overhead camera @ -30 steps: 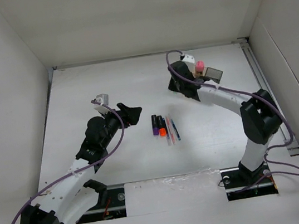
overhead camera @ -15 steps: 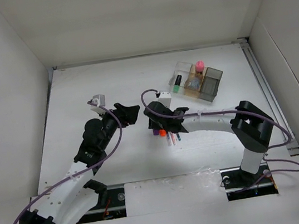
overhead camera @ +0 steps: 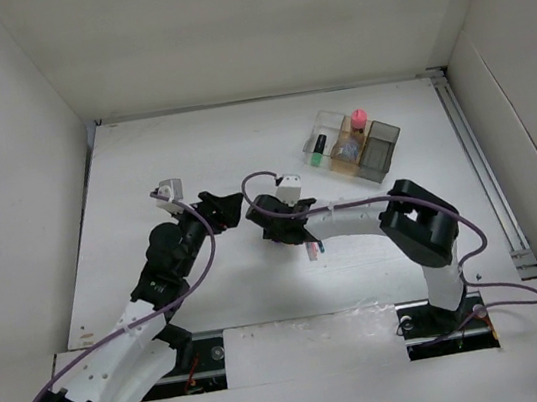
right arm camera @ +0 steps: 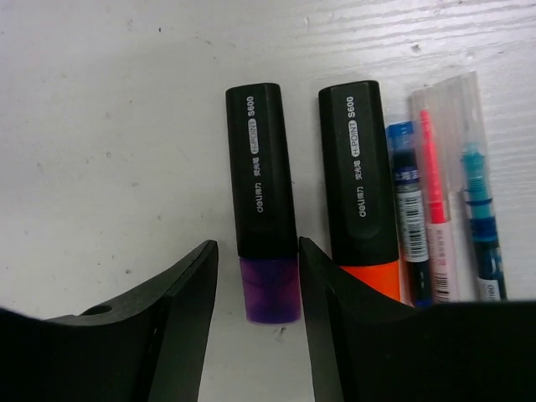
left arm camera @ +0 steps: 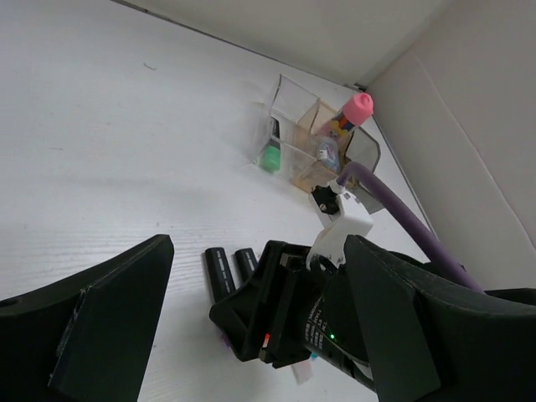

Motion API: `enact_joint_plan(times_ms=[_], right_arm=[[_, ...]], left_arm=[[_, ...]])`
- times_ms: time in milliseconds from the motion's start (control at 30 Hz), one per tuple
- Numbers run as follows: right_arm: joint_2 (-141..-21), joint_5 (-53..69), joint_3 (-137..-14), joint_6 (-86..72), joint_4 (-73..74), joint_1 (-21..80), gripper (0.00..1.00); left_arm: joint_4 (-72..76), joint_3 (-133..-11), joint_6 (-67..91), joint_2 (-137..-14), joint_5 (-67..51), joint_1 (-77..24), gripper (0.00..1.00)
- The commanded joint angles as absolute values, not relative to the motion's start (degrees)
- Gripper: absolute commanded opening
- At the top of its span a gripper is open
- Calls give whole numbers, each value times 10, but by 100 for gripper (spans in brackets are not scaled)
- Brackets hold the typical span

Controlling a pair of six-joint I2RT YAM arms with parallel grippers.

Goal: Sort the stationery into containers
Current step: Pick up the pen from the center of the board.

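The right fingers (right arm camera: pixel 180 327) are spread and parked either side of the purple marker (right arm camera: pixel 264 193), down at its coloured end. As far as the wrist view shows, they're not touching it yet. Makes sense as a pick: it's the outermost of the bunch lying mid-bench (overhead camera: pixel 141 159), so one side is bare. The orange marker (right arm camera: pixel 360 193) sits just beside it on the other side, so one finger has to slip into that narrow gap. The thin pens (right arm camera: pixel 440 218) lie packed against the orange one, probably a job for later.

The left fingers (left arm camera: pixel 117 318) are spread too, holding nothing, hanging near and pointed at the action.

The containers (overhead camera: pixel 353 143) sit upper right in the overhead view. The green marker (overhead camera: pixel 317 156) is already in the clear box, and the pink-capped bottle (overhead camera: pixel 358 119) is in the tan one by the look of it.
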State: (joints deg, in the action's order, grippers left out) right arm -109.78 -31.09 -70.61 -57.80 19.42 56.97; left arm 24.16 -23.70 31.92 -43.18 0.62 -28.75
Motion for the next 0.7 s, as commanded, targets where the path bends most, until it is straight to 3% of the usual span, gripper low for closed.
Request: enact_joint_plan(times_ms=[0, 200, 233, 367, 667], right_arm=[[-1116, -330, -742, -593, 208, 580, 48], [-1151, -342, -787, -598, 241, 586, 46], [-1151, -350, -787, -599, 248, 592, 32], [-1127, -375, -787, -599, 243, 592, 18], [-1032, -355, -811, -508, 229, 512, 14]], left_arm=[[249, -208, 298, -399, 29, -286, 80], [270, -175, 293, -362, 43, -286, 80], [263, -175, 293, -356, 43, -286, 80], [251, -180, 293, -341, 38, -286, 80], [238, -192, 293, -324, 15, -286, 80]])
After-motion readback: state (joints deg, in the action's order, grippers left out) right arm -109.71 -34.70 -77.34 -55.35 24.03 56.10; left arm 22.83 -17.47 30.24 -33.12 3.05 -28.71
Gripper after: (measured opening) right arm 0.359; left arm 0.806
